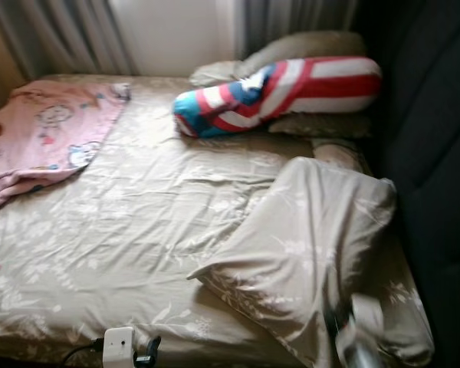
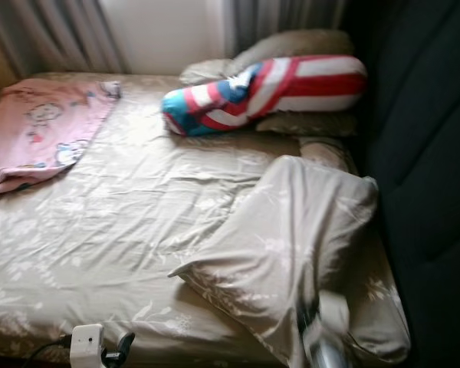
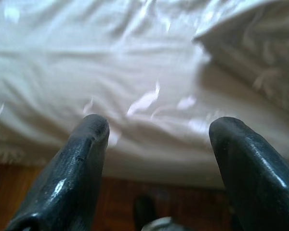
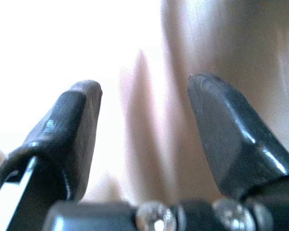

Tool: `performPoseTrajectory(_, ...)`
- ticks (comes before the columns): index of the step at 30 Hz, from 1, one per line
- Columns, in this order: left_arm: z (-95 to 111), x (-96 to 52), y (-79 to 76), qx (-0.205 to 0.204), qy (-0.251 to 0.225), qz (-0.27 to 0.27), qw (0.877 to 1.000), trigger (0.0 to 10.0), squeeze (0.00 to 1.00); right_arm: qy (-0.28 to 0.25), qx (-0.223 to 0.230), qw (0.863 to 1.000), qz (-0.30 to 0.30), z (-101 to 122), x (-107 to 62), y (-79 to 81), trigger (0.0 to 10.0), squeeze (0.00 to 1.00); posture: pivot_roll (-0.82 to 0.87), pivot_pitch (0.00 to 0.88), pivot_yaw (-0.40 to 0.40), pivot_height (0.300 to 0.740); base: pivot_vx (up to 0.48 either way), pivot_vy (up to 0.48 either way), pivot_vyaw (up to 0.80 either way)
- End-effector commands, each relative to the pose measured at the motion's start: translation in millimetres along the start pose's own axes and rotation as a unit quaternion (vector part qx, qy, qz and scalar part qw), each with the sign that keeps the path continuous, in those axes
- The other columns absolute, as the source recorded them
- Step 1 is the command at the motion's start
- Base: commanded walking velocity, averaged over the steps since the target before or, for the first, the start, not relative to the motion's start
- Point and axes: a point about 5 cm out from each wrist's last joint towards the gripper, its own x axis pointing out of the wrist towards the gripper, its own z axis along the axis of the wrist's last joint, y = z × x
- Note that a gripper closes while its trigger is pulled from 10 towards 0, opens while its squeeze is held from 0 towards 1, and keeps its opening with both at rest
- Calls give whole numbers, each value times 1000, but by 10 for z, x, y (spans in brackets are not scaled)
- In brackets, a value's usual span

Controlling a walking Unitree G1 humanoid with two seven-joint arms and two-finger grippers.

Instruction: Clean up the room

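Straightening the bedding looks like the step in hand: a beige floral pillow (image 1: 307, 253) lies askew at the near right of the bed (image 1: 123, 253), one corner pointing left over the sheet, its right side close against the dark headboard (image 1: 437, 192). The right gripper (image 4: 144, 91) is seen with fingers spread, nothing between them, pale patterned fabric directly ahead and blurred; in the head views the right arm is only a smear at the near-right edge against the pillow, so contact cannot be confirmed. The left gripper (image 3: 156, 127) is also held spread and empty, poised over the near edge of the sheet, wooden floor visible below, the pillow's corner off to one side. A good grasp is probably made on the pillow's near edge or corner, where fabric can be bunched between the fingers; the flat face is likely to slip. The pillow is judged soft and floppy, so sag is expected when lifted and a low, slow drag toward the far right is favoured, where a striped red-white-blue bolster (image 1: 280, 92) and two more beige pillows (image 1: 307, 47) are stacked. The sheet should not be caught with the pillow, or new creases are pulled. A crumpled pink cartoon blanket (image 1: 46, 138) at the far left is left for folding later.
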Motion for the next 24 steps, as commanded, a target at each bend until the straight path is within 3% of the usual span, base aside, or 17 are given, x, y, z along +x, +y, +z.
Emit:
performPoseTrajectory(1,-96,-97,76,-4,9,6,1000,10000,0,36,11,999,-14,-202,-88,-40,10000,1000,1,127,21,740,0,0,0)
performPoseTrajectory(4,-102,-116,90,-4,5,3,1000,10000,0,35,14,999,-13,-187,-76,-26,10000,1000,-1,130,24,740,0,0,0)
performPoseTrajectory(5,154,84,-24,8,-28,-5,1000,10000,0,35,14,999,-13,-181,-71,-21,10000,1000,-1,131,26,740,0,0,0)
performPoseTrajectory(6,570,321,-216,19,-80,-15,997,10000,0,38,12,999,-13,-172,-62,-18,10000,1000,-2,131,28,740,0,0,0)
performPoseTrajectory(9,677,364,-266,20,-95,-19,995,10000,0,49,5,999,-20,-177,-53,-32,10000,925,-2,129,27,740,0,0,0)
performPoseTrajectory(10,706,350,-279,13,-118,-24,993,10000,0,59,-3,998,-27,-193,-56,-52,10000,0,-2,129,27,740,0,0,0)
performPoseTrajectory(18,724,275,-257,13,-135,-31,990,10000,0,91,40,993,-57,-297,-98,-124,10000,0,36,153,40,740,0,0,0)
performPoseTrajectory(19,734,252,-242,15,-133,-29,991,10000,0,95,42,993,-62,-308,-103,-134,10000,282,37,159,45,740,0,0,0)
performPoseTrajectory(20,740,243,-233,15,-135,-29,990,10000,0,96,40,993,-65,-311,-105,-139,10000,820,37,164,47,740,0,0,0)
performPoseTrajectory(21,744,238,-227,15,-136,-29,990,10000,0,96,38,992,-66,-312,-106,-141,10000,820,37,164,47,740,0,0,0)
performPoseTrajectory(22,753,235,-220,15,-137,-29,990,10000,0,95,40,992,-67,-313,-107,-141,10000,1000,36,169,50,740,0,0,0)
performPoseTrajectory(24,784,246,-217,14,-141,-30,989,10000,0,94,36,993,-64,-307,-105,-140,10000,1000,37,177,53,740,0,0,0)
